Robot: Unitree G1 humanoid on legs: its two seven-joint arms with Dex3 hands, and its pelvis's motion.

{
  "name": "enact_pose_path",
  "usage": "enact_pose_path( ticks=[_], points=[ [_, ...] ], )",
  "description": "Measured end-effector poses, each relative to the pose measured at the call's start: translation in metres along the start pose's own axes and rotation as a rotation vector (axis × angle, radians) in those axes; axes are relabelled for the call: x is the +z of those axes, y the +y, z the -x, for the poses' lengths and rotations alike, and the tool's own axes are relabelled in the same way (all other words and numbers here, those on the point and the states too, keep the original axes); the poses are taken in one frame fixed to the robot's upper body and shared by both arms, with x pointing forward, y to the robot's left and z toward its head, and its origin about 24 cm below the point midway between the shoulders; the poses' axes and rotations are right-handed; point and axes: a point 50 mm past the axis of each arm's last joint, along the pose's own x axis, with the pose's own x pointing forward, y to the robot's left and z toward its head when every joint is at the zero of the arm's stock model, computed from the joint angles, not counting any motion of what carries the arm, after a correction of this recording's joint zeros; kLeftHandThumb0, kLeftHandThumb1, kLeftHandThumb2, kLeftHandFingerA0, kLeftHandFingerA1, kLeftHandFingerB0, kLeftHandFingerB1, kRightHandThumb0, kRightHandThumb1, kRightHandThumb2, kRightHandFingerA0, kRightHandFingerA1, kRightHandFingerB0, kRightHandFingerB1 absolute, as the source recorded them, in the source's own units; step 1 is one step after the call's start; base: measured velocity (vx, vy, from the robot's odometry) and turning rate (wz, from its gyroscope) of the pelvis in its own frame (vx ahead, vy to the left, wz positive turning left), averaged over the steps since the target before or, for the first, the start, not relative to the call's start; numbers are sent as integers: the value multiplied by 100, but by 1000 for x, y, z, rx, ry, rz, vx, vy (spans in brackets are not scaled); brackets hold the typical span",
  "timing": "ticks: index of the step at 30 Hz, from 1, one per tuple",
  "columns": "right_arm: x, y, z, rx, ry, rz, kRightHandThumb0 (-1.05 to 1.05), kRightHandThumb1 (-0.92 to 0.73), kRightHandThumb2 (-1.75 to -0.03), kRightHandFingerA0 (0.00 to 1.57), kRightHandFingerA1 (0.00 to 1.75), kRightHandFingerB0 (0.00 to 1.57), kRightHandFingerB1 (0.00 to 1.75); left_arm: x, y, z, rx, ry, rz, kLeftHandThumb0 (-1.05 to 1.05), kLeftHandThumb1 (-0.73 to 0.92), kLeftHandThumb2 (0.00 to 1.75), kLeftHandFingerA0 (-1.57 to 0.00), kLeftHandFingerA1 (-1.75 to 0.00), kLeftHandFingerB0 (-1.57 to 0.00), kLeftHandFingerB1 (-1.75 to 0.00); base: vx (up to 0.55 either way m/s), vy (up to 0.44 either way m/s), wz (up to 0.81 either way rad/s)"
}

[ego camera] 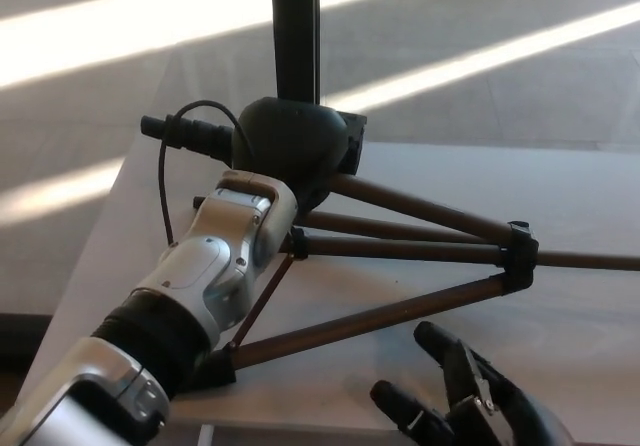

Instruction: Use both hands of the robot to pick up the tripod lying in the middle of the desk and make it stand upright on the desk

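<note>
The dark tripod [400, 249] lies on the pale desk [580, 181] with its legs spread toward the left. The end of its back leg is at the back left, slightly raised. My silver left forearm [205, 276] reaches in from the lower left up to the back leg. The left hand [268, 166] is in plain view beyond its wrist and looks closed on the tripod's back leg. At the bottom edge my black right hand [465, 406] is open, fingers apart, clear of the nearest leg [370, 321].
A black vertical pole [295, 31] stands just behind the desk's back edge. A thin cable [163, 191] loops from my left hand back to my forearm. The desk's left edge [95, 236] drops to a sunlit floor.
</note>
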Motion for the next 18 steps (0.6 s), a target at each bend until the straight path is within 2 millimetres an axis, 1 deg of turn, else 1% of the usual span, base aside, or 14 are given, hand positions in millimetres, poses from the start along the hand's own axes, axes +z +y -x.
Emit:
enact_pose_path(
  ticks=[1,2,3,4,5,6,7,8,10,11,12,13,17,18],
  points=[
    [-1,0,-3,-9,8,-5,-64,-58,-89,15,52,25,50,-1,2,-1,4,0,3,-15,64,86,-96,-170,-75,-127,0,0,0],
    [-1,-1,-5,-20,12,-4,-67,-58,-90,13,51,25,50,0,4,-2,8,0,6,-21,67,89,-87,-170,-74,-127,0,0,0],
    [0,-2,-7,-26,13,-4,-68,-59,-90,8,49,20,48,0,6,-3,12,-1,8,-20,67,91,-85,-172,-73,-134,0,0,0],
    [1,-2,-8,-31,12,-5,-68,-59,-90,8,49,20,48,0,7,-4,14,-1,9,-20,67,91,-85,-172,-73,-134,0,0,0],
    [2,-3,-10,-35,10,-8,-70,-59,-92,3,45,18,48,0,8,-4,15,-1,10,-20,65,90,-103,-170,-78,-124,0,0,0],
    [5,-5,-12,-43,4,-16,-65,-76,-62,8,36,21,37,0,10,-5,15,-2,10,-19,67,90,-87,-168,-75,-120,0,0,0],
    [9,-6,-14,-48,-5,-25,-36,-51,-106,3,54,0,49,0,10,-5,15,-3,10,-17,64,88,-100,-170,-78,-122,0,0,0],
    [11,-7,-15,-49,-13,-30,-36,-53,-108,2,53,0,48,1,10,-5,15,-4,10,-16,61,91,-89,-170,-76,-132,0,0,0],
    [20,-7,-18,-47,-49,-40,-36,-53,-108,2,53,0,48,0,8,-4,19,-13,11,-13,63,90,-92,-167,-76,-128,0,0,0],
    [25,-6,-19,-39,-70,-46,-72,-60,-91,8,47,19,46,-1,7,-3,20,-17,12,-16,59,78,-84,-175,-70,-148,0,0,0],
    [29,-6,-20,-33,-87,-51,-72,-60,-91,8,47,19,46,-1,6,-2,21,-22,13,-16,59,78,-84,-175,-70,-148,0,0,0],
    [34,-6,-21,-27,-105,-61,-70,-60,-92,11,48,22,47,-1,6,-2,21,-26,14,-17,61,72,-84,-173,-70,-146,0,0,0],
    [58,0,-24,11,-188,-102,-68,-61,-89,6,48,14,46,-3,3,1,18,-30,19,-19,63,83,-84,-175,-66,-156,0,0,0],
    [63,1,-24,20,-205,-112,-64,-77,-61,9,42,22,37,-3,3,1,19,-31,19,-19,63,82,-85,-175,-66,-157,0,0,0]
  ],
)
